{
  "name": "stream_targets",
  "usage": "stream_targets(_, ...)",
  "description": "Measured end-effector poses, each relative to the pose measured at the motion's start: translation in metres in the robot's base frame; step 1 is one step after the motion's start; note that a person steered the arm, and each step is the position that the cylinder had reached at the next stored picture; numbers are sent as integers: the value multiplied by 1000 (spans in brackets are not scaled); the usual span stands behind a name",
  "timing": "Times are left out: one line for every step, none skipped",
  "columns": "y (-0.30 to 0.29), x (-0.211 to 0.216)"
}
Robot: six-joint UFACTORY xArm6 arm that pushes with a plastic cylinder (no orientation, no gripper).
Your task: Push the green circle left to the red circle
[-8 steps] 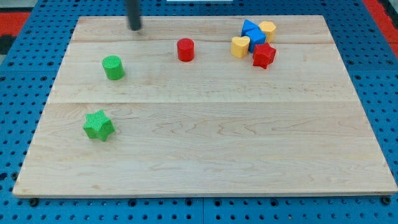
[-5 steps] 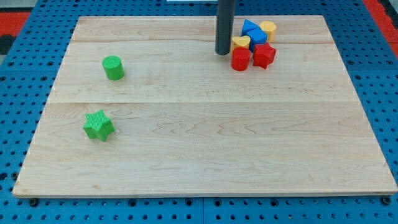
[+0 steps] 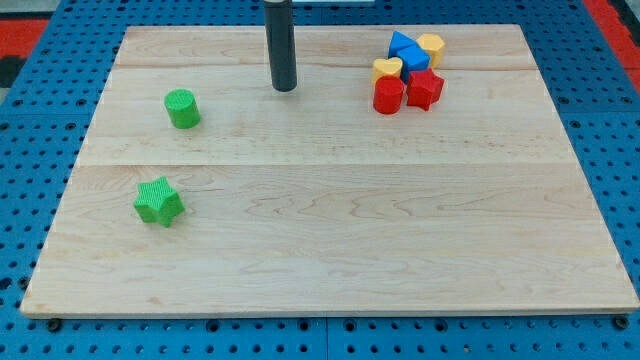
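Note:
The green circle (image 3: 182, 108) stands at the view's left on the wooden board (image 3: 330, 250). The red circle (image 3: 388, 96) stands at the upper right, touching the cluster of blocks there. My tip (image 3: 285, 87) is on the board between the two, roughly level with them, about a hundred pixels right of the green circle and left of the red circle. It touches no block.
Next to the red circle sit a yellow heart (image 3: 387, 69), a red star (image 3: 425, 88), a blue block (image 3: 406, 52) and a yellow block (image 3: 431, 45). A green star (image 3: 158, 201) lies at the lower left.
The red circle was pushed right from the board's upper middle to the cluster. My tip has since moved back left, away from it. The green blocks have not moved.

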State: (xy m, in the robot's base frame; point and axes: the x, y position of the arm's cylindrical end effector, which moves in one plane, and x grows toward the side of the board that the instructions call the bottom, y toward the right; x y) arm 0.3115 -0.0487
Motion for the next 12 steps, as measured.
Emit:
stream_targets(-16,0)
stream_targets(-70,-12)
stream_targets(-102,-12)
stream_targets(-152,15)
stream_targets(-105,51)
stream_targets(-153,55)
stream_targets(-140,107)
stream_targets(-76,72)
stream_targets(-45,53)
stream_targets(-87,65)
stream_targets(-95,56)
stream_targets(-16,33)
